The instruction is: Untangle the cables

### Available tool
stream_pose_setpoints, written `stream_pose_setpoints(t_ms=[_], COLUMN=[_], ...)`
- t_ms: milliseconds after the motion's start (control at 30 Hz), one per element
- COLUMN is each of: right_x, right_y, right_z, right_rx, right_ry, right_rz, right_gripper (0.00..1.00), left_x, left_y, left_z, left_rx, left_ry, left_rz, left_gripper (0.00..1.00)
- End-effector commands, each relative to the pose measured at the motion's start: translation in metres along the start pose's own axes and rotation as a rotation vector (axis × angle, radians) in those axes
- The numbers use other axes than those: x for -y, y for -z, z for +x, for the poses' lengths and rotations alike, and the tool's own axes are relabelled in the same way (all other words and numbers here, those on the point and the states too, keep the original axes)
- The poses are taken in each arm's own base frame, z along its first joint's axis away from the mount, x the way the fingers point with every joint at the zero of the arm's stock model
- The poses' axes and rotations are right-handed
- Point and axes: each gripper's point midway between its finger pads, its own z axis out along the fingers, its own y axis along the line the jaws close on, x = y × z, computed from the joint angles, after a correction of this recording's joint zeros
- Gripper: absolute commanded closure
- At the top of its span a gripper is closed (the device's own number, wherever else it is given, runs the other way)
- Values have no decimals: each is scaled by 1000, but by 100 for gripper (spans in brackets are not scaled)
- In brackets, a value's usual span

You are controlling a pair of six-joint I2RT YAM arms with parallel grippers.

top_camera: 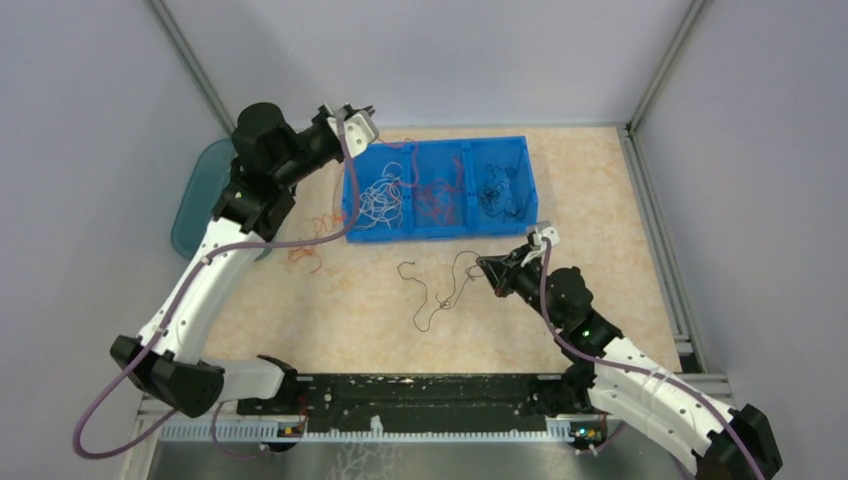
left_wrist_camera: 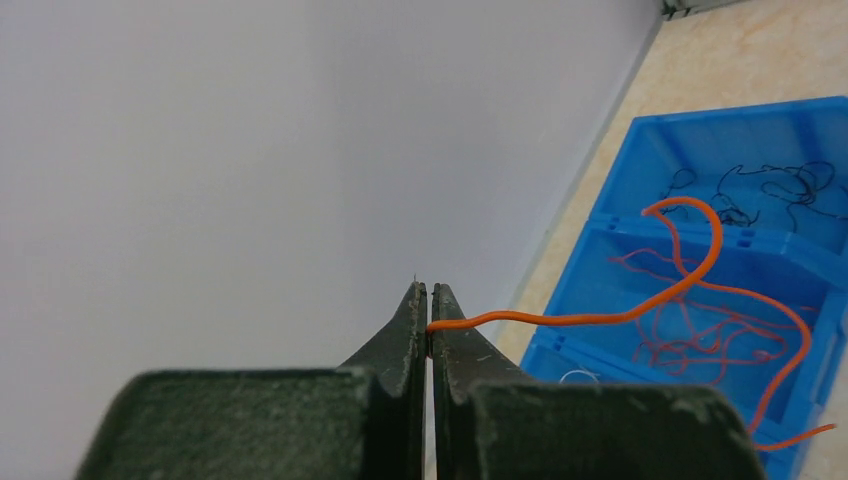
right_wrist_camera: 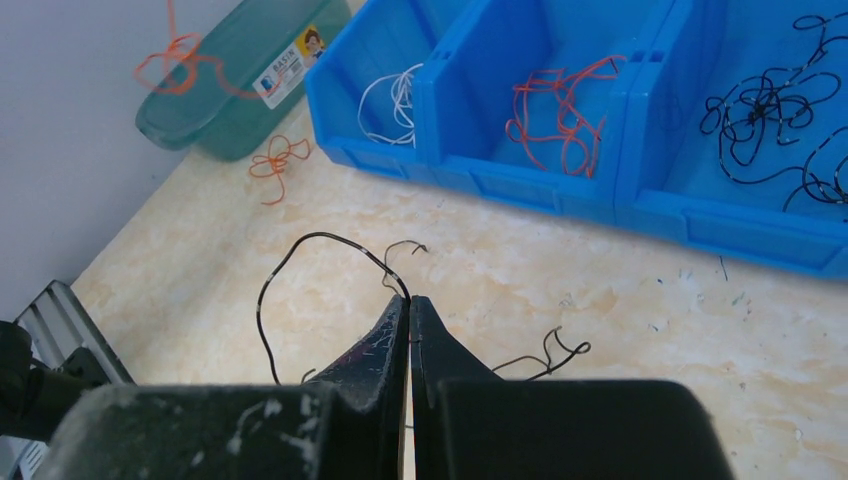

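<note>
If you tug too hard, the orange cable [left_wrist_camera: 600, 318] could slip out of the left gripper [left_wrist_camera: 428, 300], which pinches it tight, or snag on the blue bin [top_camera: 440, 231] below. Your left arm is raised at the upper left; your right gripper [right_wrist_camera: 410, 305], low at center, pinches the black cable [right_wrist_camera: 265, 300] on the table [top_camera: 340, 320].

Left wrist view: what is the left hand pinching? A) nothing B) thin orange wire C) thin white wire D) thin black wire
B: a thin orange wire comes straight out of the shut left hand and curves off over the blue plastic bin.
</note>
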Motion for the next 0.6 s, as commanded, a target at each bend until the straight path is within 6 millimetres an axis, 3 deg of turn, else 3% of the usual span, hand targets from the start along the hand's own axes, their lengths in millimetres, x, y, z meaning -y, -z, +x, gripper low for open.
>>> stream_pose_setpoints(t_ms=[0,333,567], right_x=[5,8,4], right_y=[4,8,10], right_z=[-6,-12,-23], right_rx=[24,43,62], right_ry=[-14,-12,-12], right_rz=[27,53,51], right_gripper=[100,100,100], left_x=[1,5,27], left_y=[-19,-49,-80], left_z=[-23,-51,-21], left_rx=[142,243,197], left_ry=[49,83,120], left_rz=[11,48,73], left_gripper=[100,100,100])
